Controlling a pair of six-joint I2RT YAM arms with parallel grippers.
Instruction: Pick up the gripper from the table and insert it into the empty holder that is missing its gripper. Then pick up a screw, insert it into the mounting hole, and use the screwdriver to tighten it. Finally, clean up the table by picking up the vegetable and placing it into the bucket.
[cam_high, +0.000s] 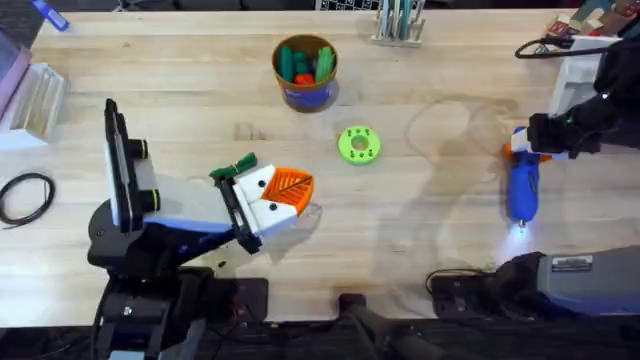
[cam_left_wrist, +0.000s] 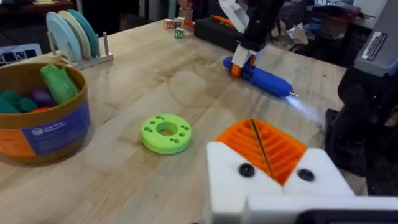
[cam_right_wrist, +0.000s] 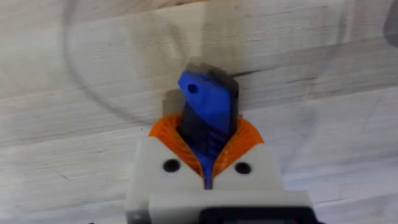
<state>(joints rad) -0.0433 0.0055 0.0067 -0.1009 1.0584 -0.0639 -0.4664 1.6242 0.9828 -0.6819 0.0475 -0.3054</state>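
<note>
Blue pen-shaped electric screwdriver (cam_high: 522, 190) lying on wooden bench (cam_high: 420, 230), clamped by right hand (cam_right_wrist: 208, 158); left hand (cam_left_wrist: 264, 152) pads together, apparently.

Table layout around the two pincers

The screwdriver (cam_high: 522, 185) lies on the table (cam_high: 180, 90) at the right, its rear end between the fingers of the right pincer (cam_high: 521, 148), its tip toward the near edge. The disc (cam_high: 359, 143) lies just beyond the left pincer (cam_high: 285, 192), between the two pincers. The bucket (cam_high: 305, 70) stands farther back behind the disc, the vegetable (cam_high: 244, 164) beside the left pincer.
</note>
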